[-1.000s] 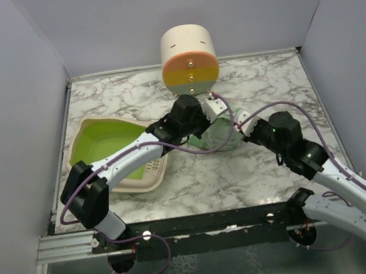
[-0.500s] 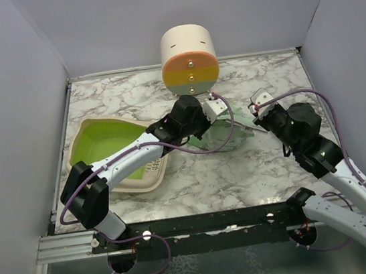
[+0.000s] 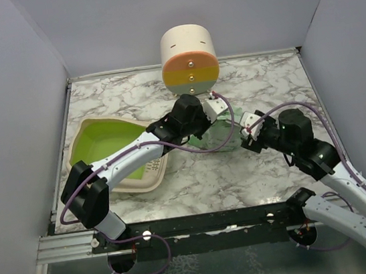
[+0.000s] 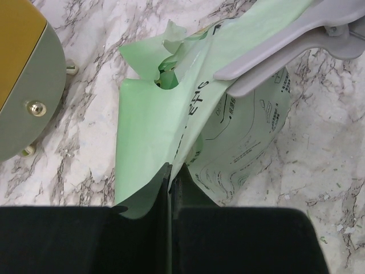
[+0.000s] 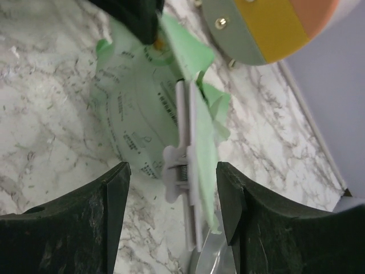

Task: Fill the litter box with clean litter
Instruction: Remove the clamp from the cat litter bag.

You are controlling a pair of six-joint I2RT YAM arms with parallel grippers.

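Note:
The litter box (image 3: 87,137), cream with a lime-green inside, sits at the table's left. A mint-green printed bag (image 3: 222,137) lies at the centre, and a long grey clip (image 4: 285,45) is clamped across its top. My left gripper (image 4: 171,172) is shut on the bag's (image 4: 154,114) thin edge. My right gripper (image 5: 174,191) is open, its fingers (image 5: 114,194) standing either side of the clip (image 5: 188,171) without touching it. In the top view the left gripper (image 3: 211,111) is at the bag's far side and the right gripper (image 3: 244,135) at its right end. The clean litter is hidden inside the bag.
A cream cylinder with an orange, yellow and teal face (image 3: 188,58) stands just behind the bag, close to my left gripper. A shiny grey metal piece (image 5: 219,260) lies under the clip's near end. Grey walls enclose the marble table (image 3: 263,76) on three sides.
My right gripper swung up and to the right away from the bag, then came back to its right end with the jaws now open around the clip. The left arm stayed still.

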